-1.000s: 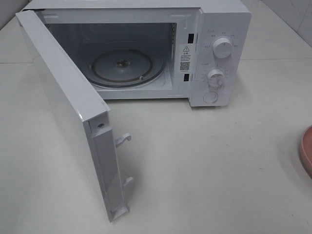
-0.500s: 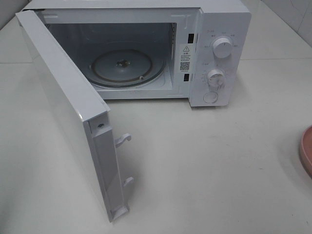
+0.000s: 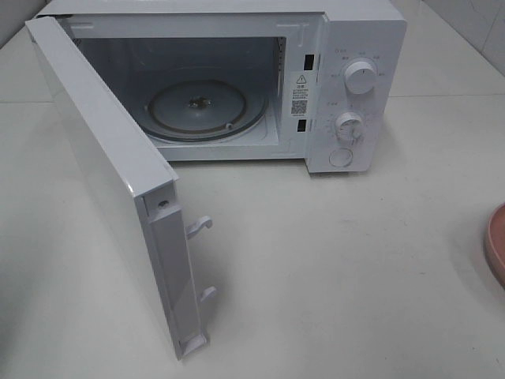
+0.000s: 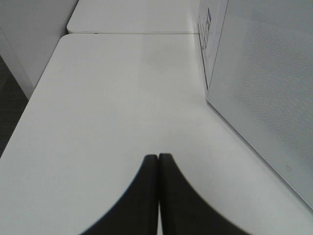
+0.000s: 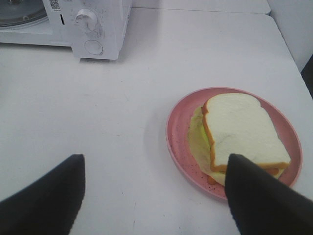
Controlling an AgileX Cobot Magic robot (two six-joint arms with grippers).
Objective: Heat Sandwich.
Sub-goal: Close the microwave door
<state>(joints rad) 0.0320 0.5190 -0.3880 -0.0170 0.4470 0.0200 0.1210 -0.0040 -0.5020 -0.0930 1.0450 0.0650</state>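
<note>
The sandwich (image 5: 242, 132), white bread with an orange crust over pale green and yellow layers, lies on a round pink plate (image 5: 177, 132) in the right wrist view. My right gripper (image 5: 154, 196) is open, its fingers wide apart; one dark finger (image 5: 259, 198) is over the plate's near rim by the sandwich. Only the plate's edge (image 3: 497, 241) shows at the right border of the exterior high view; the sandwich is out of that view. The white microwave (image 3: 355, 31) stands open with a glass turntable (image 3: 197, 106) inside. My left gripper (image 4: 158, 161) is shut and empty beside the microwave door (image 4: 264, 93).
The open microwave door (image 3: 110, 166) swings out toward the front left of the white table (image 3: 331, 268), with two latch hooks (image 3: 199, 227) on its edge. Two knobs (image 3: 359, 76) and a button sit on the microwave's right panel. The table's left edge (image 4: 29, 103) drops to a dark floor.
</note>
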